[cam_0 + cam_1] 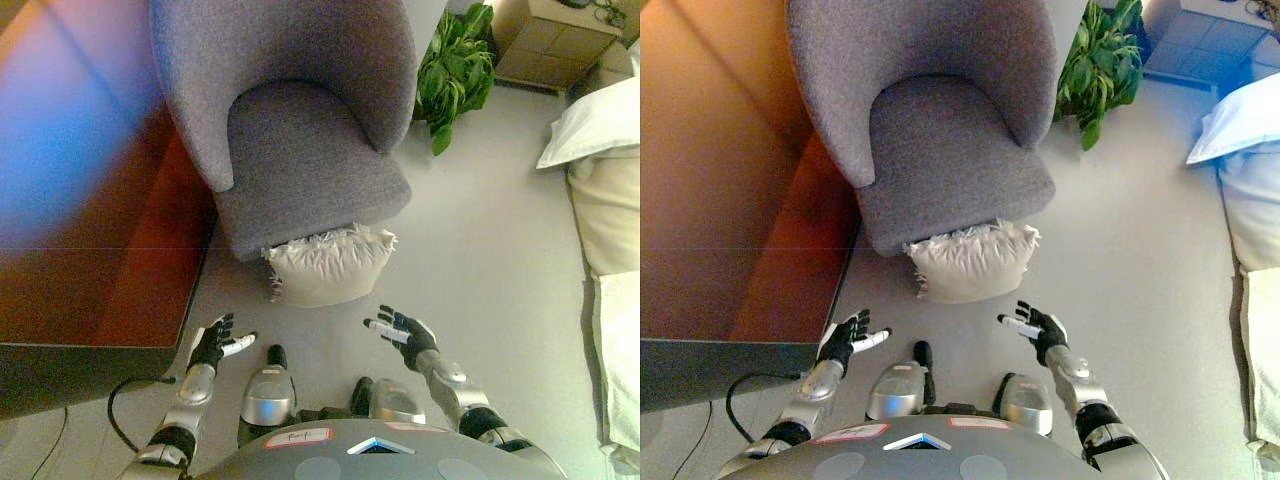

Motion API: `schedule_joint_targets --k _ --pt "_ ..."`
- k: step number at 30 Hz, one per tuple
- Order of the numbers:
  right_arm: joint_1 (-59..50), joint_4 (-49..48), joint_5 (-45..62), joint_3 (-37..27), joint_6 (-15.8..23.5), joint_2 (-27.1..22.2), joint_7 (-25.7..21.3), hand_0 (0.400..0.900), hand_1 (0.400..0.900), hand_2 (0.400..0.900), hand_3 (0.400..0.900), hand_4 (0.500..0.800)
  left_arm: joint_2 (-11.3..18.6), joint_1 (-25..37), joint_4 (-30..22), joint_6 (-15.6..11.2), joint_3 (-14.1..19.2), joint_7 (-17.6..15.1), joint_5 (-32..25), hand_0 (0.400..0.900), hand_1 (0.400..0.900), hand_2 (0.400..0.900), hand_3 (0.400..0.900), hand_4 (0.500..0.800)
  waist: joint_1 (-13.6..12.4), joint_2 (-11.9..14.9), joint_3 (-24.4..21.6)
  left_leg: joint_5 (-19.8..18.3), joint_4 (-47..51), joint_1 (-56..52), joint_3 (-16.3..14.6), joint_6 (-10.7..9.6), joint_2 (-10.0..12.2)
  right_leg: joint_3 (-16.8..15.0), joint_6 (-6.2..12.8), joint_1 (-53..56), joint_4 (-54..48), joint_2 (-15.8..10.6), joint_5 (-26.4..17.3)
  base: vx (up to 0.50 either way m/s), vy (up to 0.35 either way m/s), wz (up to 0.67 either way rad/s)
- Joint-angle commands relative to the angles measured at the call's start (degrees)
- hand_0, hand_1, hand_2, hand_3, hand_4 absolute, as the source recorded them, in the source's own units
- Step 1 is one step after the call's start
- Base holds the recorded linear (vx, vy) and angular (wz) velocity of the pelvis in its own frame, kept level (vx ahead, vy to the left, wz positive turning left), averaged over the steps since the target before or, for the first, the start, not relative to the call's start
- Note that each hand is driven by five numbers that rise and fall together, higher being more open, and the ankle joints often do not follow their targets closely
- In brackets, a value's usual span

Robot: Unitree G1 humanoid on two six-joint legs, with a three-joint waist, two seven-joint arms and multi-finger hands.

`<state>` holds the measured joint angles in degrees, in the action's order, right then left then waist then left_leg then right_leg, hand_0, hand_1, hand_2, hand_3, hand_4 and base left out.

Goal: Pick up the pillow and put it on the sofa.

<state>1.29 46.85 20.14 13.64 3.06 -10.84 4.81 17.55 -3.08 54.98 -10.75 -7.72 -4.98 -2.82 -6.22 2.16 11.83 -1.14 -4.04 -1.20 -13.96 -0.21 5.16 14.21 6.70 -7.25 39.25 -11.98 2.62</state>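
Observation:
A cream-white pillow [330,265] with a frilled top edge stands on the floor, leaning against the front of a grey armchair [300,150], the sofa of the task. The chair's seat [945,150] holds nothing. My left hand [215,342] is open, low and left of the pillow, a short way from it. My right hand [405,333] is open, low and right of the pillow, also apart from it. Neither hand touches anything.
A dark wooden cabinet [90,200] runs along the left beside the chair. A green potted plant [455,65] stands behind the chair on the right. A bed with white pillows [600,125] lies along the right edge.

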Motion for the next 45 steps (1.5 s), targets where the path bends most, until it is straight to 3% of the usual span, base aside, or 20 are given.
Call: schedule_joint_targets --k 1,4,7,8,9,11,14,17,20,24,28,32,34,39,44,45 --pt "-0.1 -6.8 2.0 0.4 2.1 -1.6 -0.8 0.900 0.900 0.900 0.900 0.800 3.7 -2.3 -3.6 0.1 -1.2 -0.2 -0.9 0.900 0.900 0.900 0.900 0.800 0.7 -2.6 -3.3 -1.4 1.8 2.1 2.7 4.6 -4.3 1.0 2.75 -0.7 10.5 -1.2 -3.5 0.13 0.007 0.21" --pt "-0.1 -7.4 0.5 0.2 2.7 -1.4 0.0 0.900 0.900 0.900 0.900 0.800 4.6 -2.3 -4.4 0.6 0.0 1.7 -1.2 0.900 0.900 0.900 0.900 0.800 1.4 -3.2 -2.5 -1.7 2.5 -0.1 3.0 3.4 -3.7 1.6 2.84 -2.6 3.1 -5.2 -5.8 0.13 -0.130 0.33" --pt "0.7 -8.5 -4.1 0.4 4.1 -1.2 -1.2 0.900 0.900 0.900 0.900 0.800 5.3 -1.4 -5.4 1.8 0.8 3.8 -1.3 0.900 0.900 0.900 0.900 0.800 2.7 -0.7 -1.0 -3.7 1.3 -2.0 3.4 0.5 -2.7 1.1 5.64 -2.4 -21.2 -13.5 -15.5 0.23 -0.429 0.53" --pt "1.0 -8.8 -5.1 0.5 4.1 -1.2 -2.1 0.900 0.900 0.900 0.900 0.800 5.2 -1.4 -5.5 1.9 0.7 4.2 -1.3 0.900 0.900 0.900 0.900 0.800 2.9 -0.3 -1.0 -4.2 0.9 -2.1 3.5 -0.3 -2.1 1.1 6.31 -1.9 -26.6 -14.9 -17.2 0.26 -0.507 0.45" --pt "1.3 -9.8 -7.0 0.8 3.8 -1.5 -3.0 0.900 0.900 0.900 0.900 0.800 4.8 -1.7 -5.3 1.4 0.5 4.3 -1.0 0.900 0.900 0.900 0.900 0.800 3.3 0.0 -0.8 -4.8 0.5 -2.5 3.4 -1.6 -0.3 0.5 7.53 -1.6 -31.0 -17.2 -20.1 0.23 -0.389 0.38" --pt "2.1 -11.8 -10.4 1.2 3.1 -2.3 -4.5 0.900 0.900 0.900 0.900 0.800 4.6 -2.5 -5.2 0.6 -0.1 4.4 -1.7 0.900 0.900 0.900 0.900 0.800 3.8 0.2 -0.7 -4.8 0.3 -2.8 3.8 -2.8 2.1 0.5 8.00 0.7 -33.5 -16.6 -19.1 0.21 -0.290 0.41" --pt "1.9 -13.0 -17.0 1.4 0.7 -4.4 -7.9 0.900 0.900 0.900 0.900 0.800 3.2 -3.1 -5.1 0.7 -0.6 4.2 -3.0 0.900 0.900 0.900 0.900 0.800 3.7 0.7 -1.5 -2.9 0.1 -2.9 3.0 -5.2 5.3 3.6 7.92 4.2 -35.5 -14.9 -16.1 0.21 -0.192 0.41" --pt "0.6 -14.3 -25.6 1.9 -0.4 -7.9 -10.8 0.900 0.900 0.900 0.900 0.800 2.2 -4.5 -6.8 0.3 -0.6 5.0 -2.9 0.900 0.900 0.900 0.900 0.800 3.2 1.6 -1.9 -2.8 -2.7 -2.2 3.2 -6.7 8.1 4.6 7.71 5.5 -36.1 -13.0 -13.2 0.20 -0.196 0.38" --pt "-2.1 -17.3 -34.9 3.0 -1.2 -12.8 -15.1 0.900 0.900 0.900 0.900 0.800 2.7 -5.1 -9.9 -0.6 -1.6 5.8 -3.1 0.900 0.900 0.900 0.900 0.800 2.7 1.9 -0.7 -3.5 -7.8 1.1 3.9 -8.0 11.4 4.7 7.26 4.1 -35.6 -12.3 -12.4 0.03 -0.178 0.31" --pt "-8.2 -20.0 -45.6 3.6 -0.8 -19.7 -23.2 0.900 0.900 0.900 0.900 0.800 4.8 -1.9 -12.8 -1.7 -2.7 6.9 -8.5 0.900 0.900 0.900 0.900 0.800 2.8 1.3 3.9 -3.8 -13.0 7.8 5.3 -9.0 14.2 3.9 6.21 -2.1 -30.8 -12.6 -10.8 -0.18 -0.081 0.52" --pt "-13.8 -22.7 -52.5 4.6 -0.8 -25.6 -29.2 0.900 0.900 0.900 0.900 0.800 7.7 0.6 -15.5 -4.5 -4.3 5.6 -12.4 0.900 0.900 0.900 0.900 0.800 2.5 1.1 9.3 -5.8 -19.4 16.1 10.8 -8.4 14.7 -0.9 6.16 -13.8 -18.9 -14.9 -7.0 -0.20 0.011 0.30" --pt "-17.9 -23.2 -54.2 5.2 -0.3 -28.6 -30.7 0.900 0.900 0.900 0.900 0.800 11.2 2.0 -19.8 -5.6 -6.0 3.3 -12.4 0.900 0.900 0.900 0.900 0.800 1.7 1.3 12.4 -6.9 -23.3 23.0 13.5 -8.4 14.9 -2.7 7.00 -20.8 -14.6 -16.8 -6.4 -0.12 -0.028 0.15" --pt "-21.7 -22.4 -54.7 5.8 -0.1 -29.8 -30.1 0.900 0.900 0.900 0.900 0.800 12.3 3.4 -20.2 -5.0 -6.9 -0.9 -9.8 0.900 0.900 0.900 0.900 0.800 1.1 1.1 14.0 -7.6 -26.0 27.1 14.4 -8.5 14.5 -3.7 7.18 -24.4 -11.4 -17.0 -5.6 -0.12 0.018 0.08" --pt "-27.3 -21.6 -52.1 7.3 -0.3 -33.0 -29.3 0.900 0.900 0.900 0.900 0.800 13.9 5.1 -20.3 -4.4 -6.9 -7.2 -12.6 0.900 0.900 0.900 0.900 0.800 0.5 0.3 16.3 -9.6 -33.2 35.3 15.2 -8.4 14.4 -5.2 6.98 -31.5 -3.8 -16.4 -2.4 -0.09 0.037 0.05" --pt "-31.3 -19.4 -51.3 6.7 0.7 -36.4 -31.8 0.900 0.900 0.900 0.900 0.800 13.6 4.3 -21.2 -5.4 -5.7 -8.9 -16.8 0.900 0.900 0.900 0.900 0.800 0.0 -1.3 17.5 -12.2 -41.6 43.1 14.9 -7.9 14.4 -6.2 5.83 -37.9 4.5 -17.0 1.1 -0.10 0.085 0.09" --pt "-32.9 -18.1 -52.0 6.9 0.3 -37.1 -32.8 0.900 0.900 0.900 0.900 0.800 12.7 3.9 -20.5 -4.6 -5.0 -8.9 -20.5 0.900 0.900 0.900 0.900 0.800 -0.3 -1.7 17.8 -13.3 -44.4 45.2 15.1 -7.8 14.4 -6.4 5.38 -39.9 7.4 -17.4 2.4 -0.07 0.098 0.06"
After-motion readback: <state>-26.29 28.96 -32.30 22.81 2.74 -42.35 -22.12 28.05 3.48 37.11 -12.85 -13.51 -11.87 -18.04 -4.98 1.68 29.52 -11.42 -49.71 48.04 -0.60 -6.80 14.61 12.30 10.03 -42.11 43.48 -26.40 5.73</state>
